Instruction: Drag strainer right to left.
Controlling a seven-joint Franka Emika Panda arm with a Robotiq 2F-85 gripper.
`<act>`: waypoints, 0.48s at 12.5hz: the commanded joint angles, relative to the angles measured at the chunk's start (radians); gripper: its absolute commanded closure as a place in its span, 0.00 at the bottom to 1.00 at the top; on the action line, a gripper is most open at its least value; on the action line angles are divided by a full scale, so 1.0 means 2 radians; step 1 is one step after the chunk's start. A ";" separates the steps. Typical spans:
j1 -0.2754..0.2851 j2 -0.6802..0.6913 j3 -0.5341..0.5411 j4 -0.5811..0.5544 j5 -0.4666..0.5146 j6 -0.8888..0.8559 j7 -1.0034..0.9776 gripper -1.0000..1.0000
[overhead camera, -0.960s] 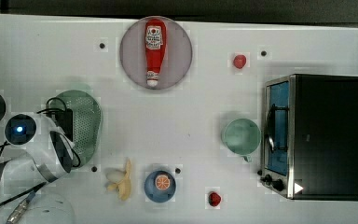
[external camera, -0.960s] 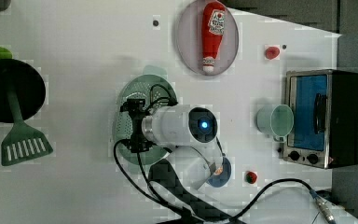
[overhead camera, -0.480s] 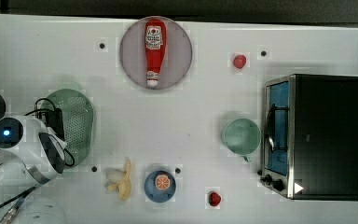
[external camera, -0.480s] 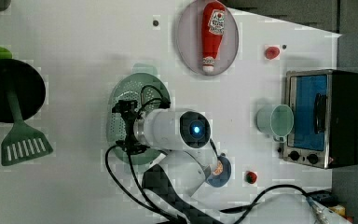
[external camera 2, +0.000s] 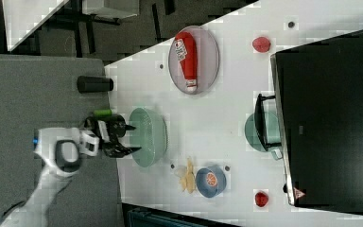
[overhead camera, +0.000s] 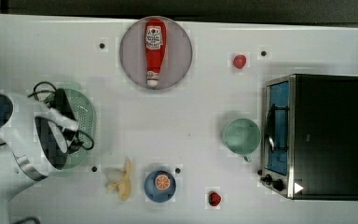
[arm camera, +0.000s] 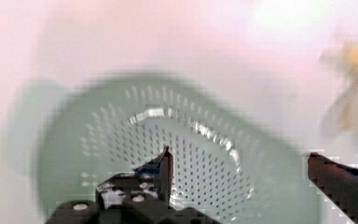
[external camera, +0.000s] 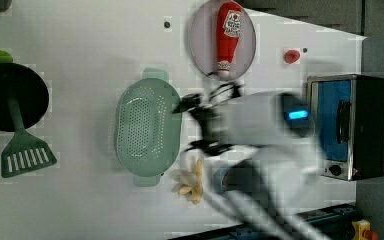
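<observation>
Banana peel (external camera: 190, 181) beside strainer (external camera: 147, 127) — not touching — gripper (external camera 2: 128, 139) open.

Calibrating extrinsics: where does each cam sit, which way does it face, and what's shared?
Top view: overhead, facing down; arm over the strainer.
Left view: overhead too; strainer left of the blurred arm.
Right view: high, showing table and floor; open gripper at the strainer.
Wrist view: on the arm, looking into the strainer; its fingers show.
Shared: ketchup bottle, toaster oven.
</observation>
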 commanded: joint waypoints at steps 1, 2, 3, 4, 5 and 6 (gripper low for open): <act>-0.044 -0.112 -0.084 0.027 0.014 -0.077 -0.183 0.00; -0.049 -0.142 -0.116 0.027 0.010 -0.105 -0.229 0.00; -0.053 -0.168 -0.147 0.030 0.000 -0.129 -0.275 0.00; -0.057 -0.191 -0.176 0.033 -0.019 -0.152 -0.310 0.00; -0.061 -0.209 -0.203 0.036 -0.046 -0.171 -0.327 0.00; -0.062 -0.225 -0.223 0.039 -0.076 -0.193 -0.342 0.00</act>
